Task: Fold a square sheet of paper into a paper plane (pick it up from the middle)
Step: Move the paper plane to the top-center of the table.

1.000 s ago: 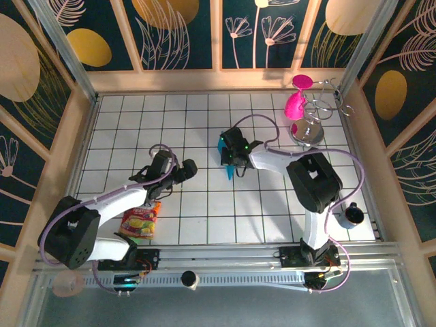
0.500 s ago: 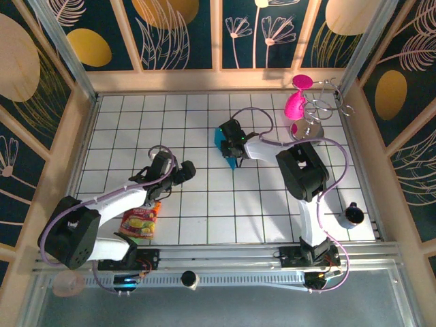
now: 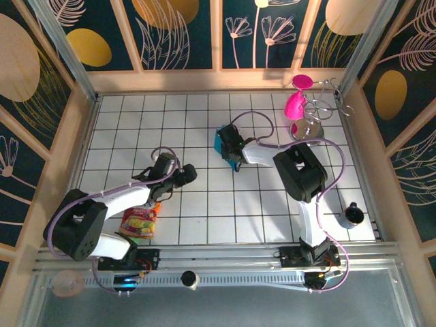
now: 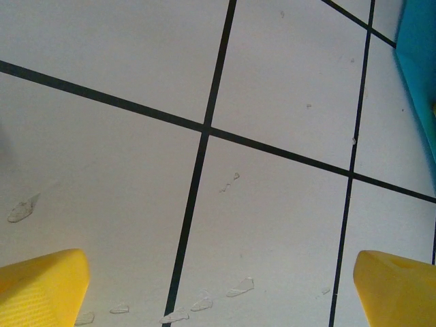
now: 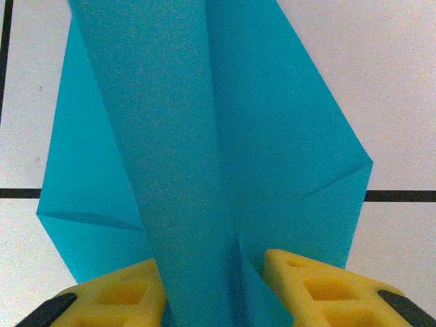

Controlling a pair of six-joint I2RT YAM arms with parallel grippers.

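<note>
here the right end effector (image 5: 212, 289) stands parted, yellow pads (image 5: 116, 296) astride the raised fold of the paper plane (image 5: 204, 122), which lies on the bench (image 5: 402, 102) beneath it. well off to its right, a pink goblet sits on a wire rack (image 3: 325, 102), contents too small to tell. the left end effector (image 4: 221, 286) gapes wide over open tiles, the plane's edge ahead-right.

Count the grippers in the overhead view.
2. The left gripper is open, left of centre near the snack packet. The right gripper is at the turquoise paper plane, mid-scene.
</note>
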